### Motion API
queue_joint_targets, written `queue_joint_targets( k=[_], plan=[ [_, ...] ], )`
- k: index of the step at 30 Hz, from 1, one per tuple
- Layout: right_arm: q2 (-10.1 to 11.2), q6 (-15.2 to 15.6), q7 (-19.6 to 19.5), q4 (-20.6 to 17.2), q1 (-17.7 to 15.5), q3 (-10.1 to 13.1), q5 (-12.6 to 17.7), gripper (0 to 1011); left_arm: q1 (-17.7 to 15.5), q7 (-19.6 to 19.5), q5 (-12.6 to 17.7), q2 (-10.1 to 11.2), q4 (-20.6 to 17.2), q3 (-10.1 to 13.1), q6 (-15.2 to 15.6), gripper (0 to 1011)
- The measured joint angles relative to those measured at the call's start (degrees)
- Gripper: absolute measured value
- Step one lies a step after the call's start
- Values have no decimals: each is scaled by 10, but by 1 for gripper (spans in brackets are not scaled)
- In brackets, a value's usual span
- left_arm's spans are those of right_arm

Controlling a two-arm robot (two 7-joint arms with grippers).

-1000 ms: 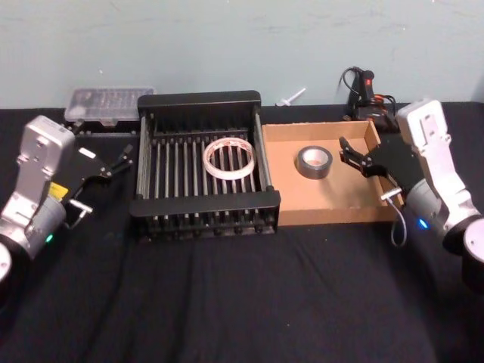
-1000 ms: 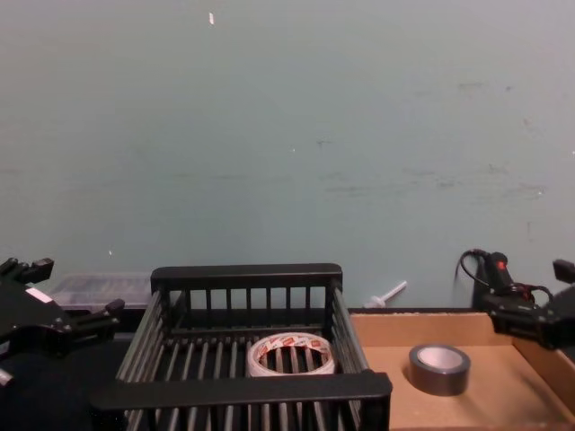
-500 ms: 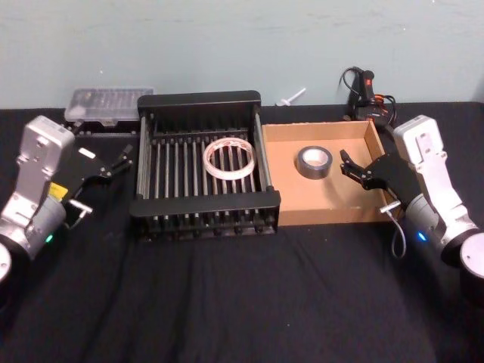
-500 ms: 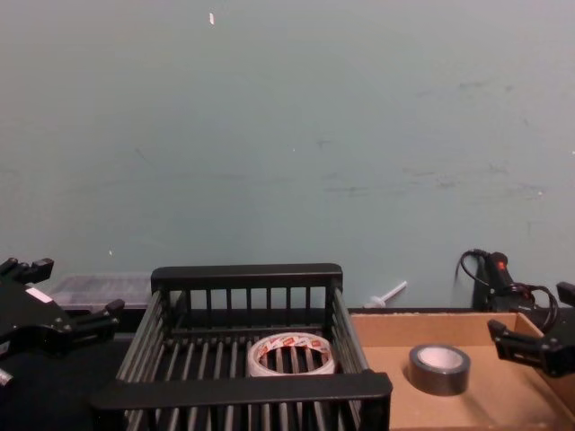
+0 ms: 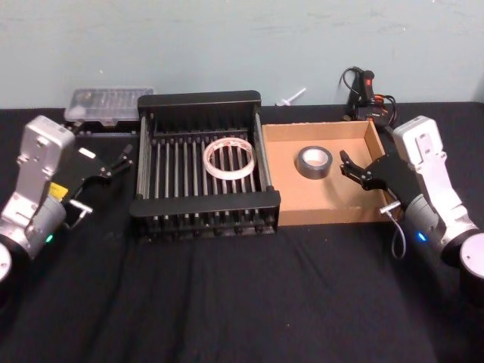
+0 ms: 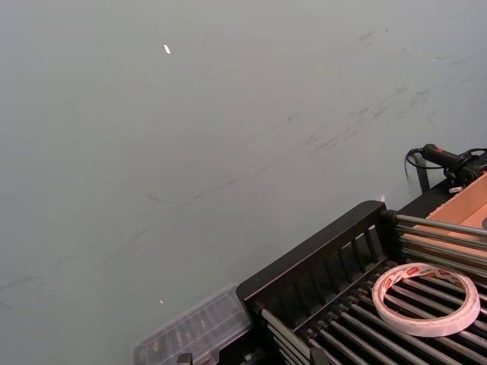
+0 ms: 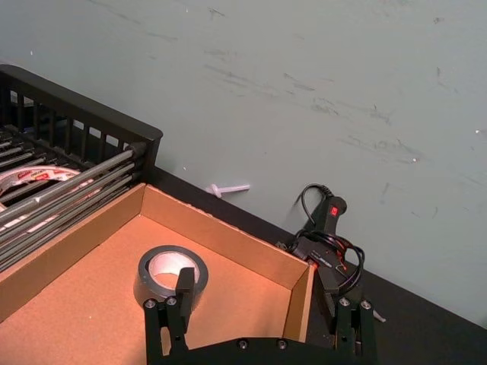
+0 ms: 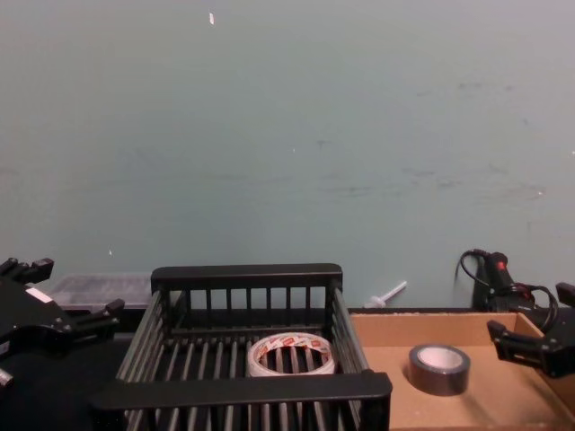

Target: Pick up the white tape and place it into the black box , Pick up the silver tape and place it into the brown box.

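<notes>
Taking the brown box [image 5: 321,208] as the landmark: the right gripper [image 5: 352,169] hovers over its right side, near its right wall, black fingers spread apart and holding nothing. Just beyond the fingertips, toward the middle and back of the box, the silver tape [image 5: 314,162] lies flat on the cardboard floor, its hole facing up, close to the gripper but not touching it. Of the two arms, the right is plainly the nearer to this roll. Left of the brown box, pressed against its wall, sits the black box [image 5: 204,210], with the white tape [image 5: 229,157] lying flat on its slatted floor. Well left of both boxes, the left gripper [image 5: 119,162] hangs idle with its fingers parted and empty. Compared with a second ago, the right gripper sits lower and a little nearer the box's front; over the last half second it has barely moved.
</notes>
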Motion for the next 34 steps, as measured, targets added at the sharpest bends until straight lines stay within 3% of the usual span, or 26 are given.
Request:
queue_joint_targets(
  k=[34],
  plan=[
    [1,1,0,-1,0,-1,1,1002,0,0,0,0,0,0,0,1001]
  ],
)
